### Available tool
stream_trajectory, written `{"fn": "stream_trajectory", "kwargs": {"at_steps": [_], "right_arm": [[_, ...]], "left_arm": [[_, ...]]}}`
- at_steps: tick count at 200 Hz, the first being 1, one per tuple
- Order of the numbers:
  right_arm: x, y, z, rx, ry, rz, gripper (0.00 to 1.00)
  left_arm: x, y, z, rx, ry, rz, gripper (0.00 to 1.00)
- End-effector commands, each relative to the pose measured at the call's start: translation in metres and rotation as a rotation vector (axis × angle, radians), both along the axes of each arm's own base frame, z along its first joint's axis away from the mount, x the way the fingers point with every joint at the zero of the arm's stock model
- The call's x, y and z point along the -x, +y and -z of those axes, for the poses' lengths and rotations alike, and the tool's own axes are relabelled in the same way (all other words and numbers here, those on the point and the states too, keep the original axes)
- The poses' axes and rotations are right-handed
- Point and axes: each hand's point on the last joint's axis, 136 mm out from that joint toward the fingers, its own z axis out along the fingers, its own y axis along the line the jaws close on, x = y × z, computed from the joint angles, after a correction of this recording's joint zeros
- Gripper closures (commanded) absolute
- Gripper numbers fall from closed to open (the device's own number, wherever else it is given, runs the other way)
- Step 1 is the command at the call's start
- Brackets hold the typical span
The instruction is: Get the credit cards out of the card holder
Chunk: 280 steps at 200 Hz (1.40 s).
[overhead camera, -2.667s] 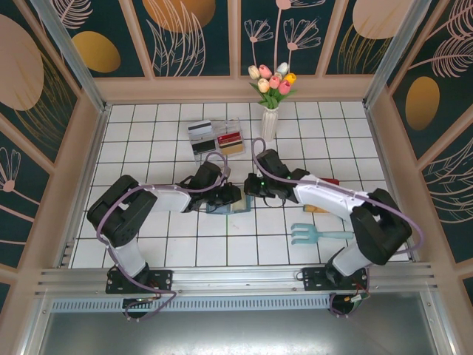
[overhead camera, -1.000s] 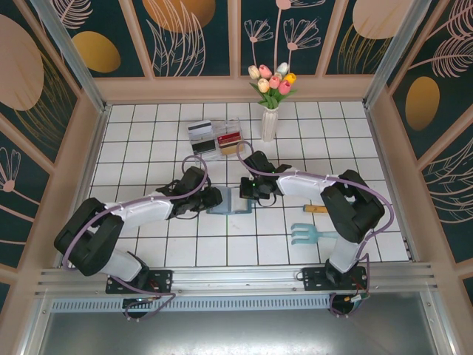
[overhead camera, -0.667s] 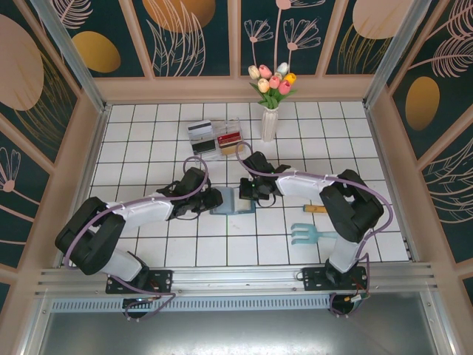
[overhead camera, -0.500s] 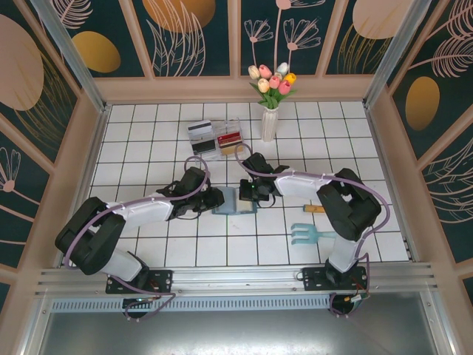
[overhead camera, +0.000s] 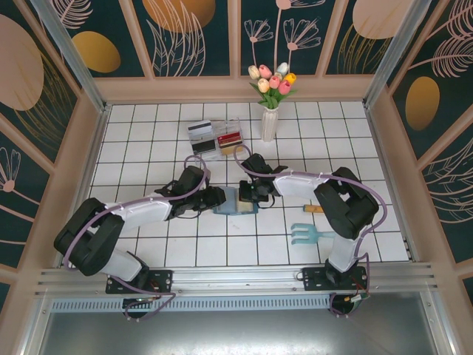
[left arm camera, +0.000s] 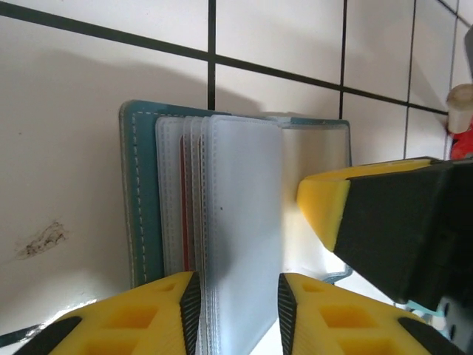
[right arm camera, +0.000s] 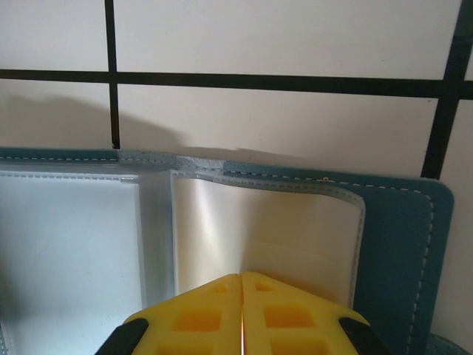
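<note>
White-tiled table point(overhead camera: 140, 140), walled by leaf-patterned panels point(overhead camera: 192, 37).

**Overhead view.** The teal card holder point(overhead camera: 235, 203) lies open at the table's centre. My left tool point(overhead camera: 215, 198) is at its left edge and my right tool point(overhead camera: 250, 194) is over its right half. Well behind it, a clear tray point(overhead camera: 216, 126) holds cards point(overhead camera: 199, 134): grey and black in the left compartment, red and tan in the right. A vase of tulips point(overhead camera: 270, 118) stands just right of the tray. A light-blue hand rake point(overhead camera: 314, 235) lies apart, near my right arm.

**Left wrist view.** A fan of clear sleeves point(left arm camera: 240, 214) lies on the teal cover, with a thin red edge point(left arm camera: 185, 200) among them. My left tool is spread, its fingers point(left arm camera: 148, 314) on either side of the sleeve stack. Whether they touch it I cannot tell. The yellow tip of my right tool rests on the far half.

**Right wrist view.** My right tool is pressed together over a clear pocket point(right arm camera: 266, 229) of the holder's right half. Whether a sleeve is caught between its tips I cannot tell.

**Change.** Against 2.7 s ago, the holder lies on the same tiles. My right elbow has folded inward and my left elbow has swung out to the left. Over the last half second almost nothing has shifted.
</note>
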Motion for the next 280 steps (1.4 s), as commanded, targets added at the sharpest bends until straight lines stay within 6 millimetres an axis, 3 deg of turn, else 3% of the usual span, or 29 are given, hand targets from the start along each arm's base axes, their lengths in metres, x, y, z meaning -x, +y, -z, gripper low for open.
{"fn": "stream_trajectory", "kwargs": {"at_steps": [1, 84, 120, 140, 173, 227, 280], "right_arm": [[0.008, 0.005, 0.008, 0.009, 0.028, -0.040, 0.91], [0.009, 0.005, 0.010, 0.008, 0.033, -0.042, 0.91], [0.009, 0.001, 0.011, 0.025, 0.029, -0.038, 0.91], [0.010, 0.002, 0.012, 0.025, 0.031, -0.040, 0.91], [0.010, 0.002, 0.013, 0.027, 0.032, -0.043, 0.92], [0.012, 0.007, 0.015, 0.021, 0.040, -0.060, 0.92], [0.013, 0.007, 0.015, 0.017, 0.042, -0.060, 0.92]], "left_arm": [[-0.008, 0.002, -0.021, 0.076, -0.039, -0.029, 0.62], [-0.001, -0.010, -0.007, 0.125, 0.031, 0.022, 0.58], [-0.003, 0.001, 0.007, 0.050, 0.047, -0.013, 0.56], [-0.001, -0.003, 0.010, 0.065, 0.060, 0.003, 0.55], [0.003, -0.012, 0.008, 0.109, 0.077, 0.046, 0.54], [0.003, -0.026, -0.011, 0.191, 0.040, 0.112, 0.63], [0.005, -0.030, -0.011, 0.219, 0.046, 0.121, 0.68]]}}
